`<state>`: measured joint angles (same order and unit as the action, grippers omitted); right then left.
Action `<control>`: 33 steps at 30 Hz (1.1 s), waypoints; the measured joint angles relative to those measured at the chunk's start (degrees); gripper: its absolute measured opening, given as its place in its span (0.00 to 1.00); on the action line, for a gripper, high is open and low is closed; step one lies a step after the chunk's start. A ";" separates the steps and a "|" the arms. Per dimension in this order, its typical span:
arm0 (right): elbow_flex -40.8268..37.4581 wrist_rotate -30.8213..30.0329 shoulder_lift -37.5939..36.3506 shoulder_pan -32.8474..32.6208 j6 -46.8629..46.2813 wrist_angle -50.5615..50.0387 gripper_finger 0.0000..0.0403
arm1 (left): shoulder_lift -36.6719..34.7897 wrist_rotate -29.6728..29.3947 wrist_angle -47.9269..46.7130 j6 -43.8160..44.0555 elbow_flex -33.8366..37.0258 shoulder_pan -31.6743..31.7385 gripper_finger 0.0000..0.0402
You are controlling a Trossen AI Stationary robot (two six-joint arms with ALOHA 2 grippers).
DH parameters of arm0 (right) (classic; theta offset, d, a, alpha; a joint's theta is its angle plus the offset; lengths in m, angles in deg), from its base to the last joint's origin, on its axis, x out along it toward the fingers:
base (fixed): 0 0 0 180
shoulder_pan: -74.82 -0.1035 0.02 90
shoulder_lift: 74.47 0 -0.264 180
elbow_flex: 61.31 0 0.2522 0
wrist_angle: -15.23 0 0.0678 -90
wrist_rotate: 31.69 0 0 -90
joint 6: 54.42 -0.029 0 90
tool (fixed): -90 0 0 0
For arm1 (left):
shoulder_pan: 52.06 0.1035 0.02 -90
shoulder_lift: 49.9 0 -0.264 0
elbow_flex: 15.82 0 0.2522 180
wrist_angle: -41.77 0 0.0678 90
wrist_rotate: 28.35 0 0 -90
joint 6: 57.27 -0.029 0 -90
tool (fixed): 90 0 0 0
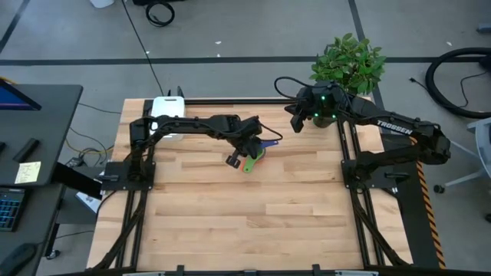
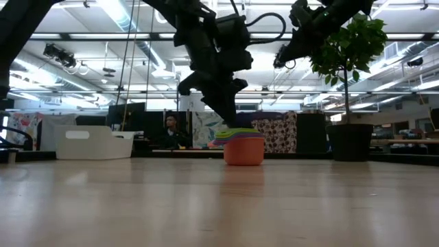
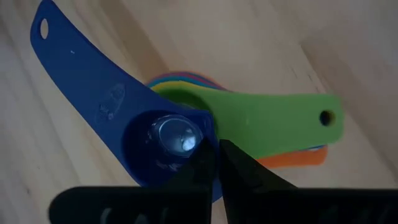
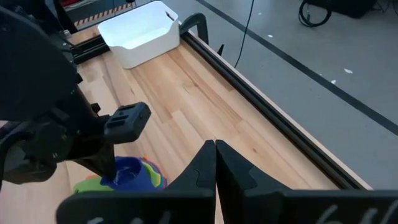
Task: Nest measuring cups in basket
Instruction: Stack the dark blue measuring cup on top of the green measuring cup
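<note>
A nested stack of measuring cups (image 1: 253, 161) stands on the table's middle, orange at the bottom (image 2: 243, 152), with a green handle (image 3: 280, 121) and an orange handle (image 3: 298, 158) sticking out. The dark blue cup (image 3: 93, 93) lies on top, its long handle pointing away from the green one. My left gripper (image 3: 214, 158) is shut on it from above. My right gripper (image 4: 215, 152) hangs shut and holds nothing, high over the far right (image 1: 295, 123). The white basket (image 1: 167, 107) stands at the far left edge with no cups in it. My left gripper pinches the rim of the dark blue cup's bowl (image 3: 202, 134), on the side away from its handle, with one finger (image 3: 193, 174) over the bowl and the other outside it. The fingers slant steeply down from the table's left. The cup's bowl sits in the top of the stack.
A potted plant (image 1: 349, 65) stands at the far right corner, just behind my right arm. Black rails (image 4: 249, 93) run along the table's edges. Bare wood (image 1: 253, 222) spreads over the near half of the table.
</note>
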<state>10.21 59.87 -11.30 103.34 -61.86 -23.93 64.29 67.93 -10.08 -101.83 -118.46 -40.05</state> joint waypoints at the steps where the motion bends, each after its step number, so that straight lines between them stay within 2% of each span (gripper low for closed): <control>1: 0.00 0.02 0.00 0.12 0.01 -0.01 0.01 | 0.11 -0.04 -0.30 -0.36 0.00 0.11 0.04; 10: 0.00 0.13 0.00 0.68 -0.10 -0.06 0.01 | 0.24 -2.54 0.72 -1.57 0.00 0.81 0.12; 15: 0.00 0.17 0.02 1.13 -0.31 -0.07 0.01 | 0.24 -3.13 -1.85 -1.70 0.00 0.46 0.13; 27: 0.00 1.42 0.02 2.90 -0.35 -0.07 0.01 | 0.24 -12.83 -0.19 -4.52 0.00 -0.02 0.13; 33: 0.00 1.53 0.02 2.92 -0.35 -0.07 0.01 | 0.24 -14.16 -0.24 -3.84 -0.02 -0.02 0.13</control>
<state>10.21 61.40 -11.27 106.26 -62.21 -24.00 64.53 53.77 -10.32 -105.67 -118.48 -40.07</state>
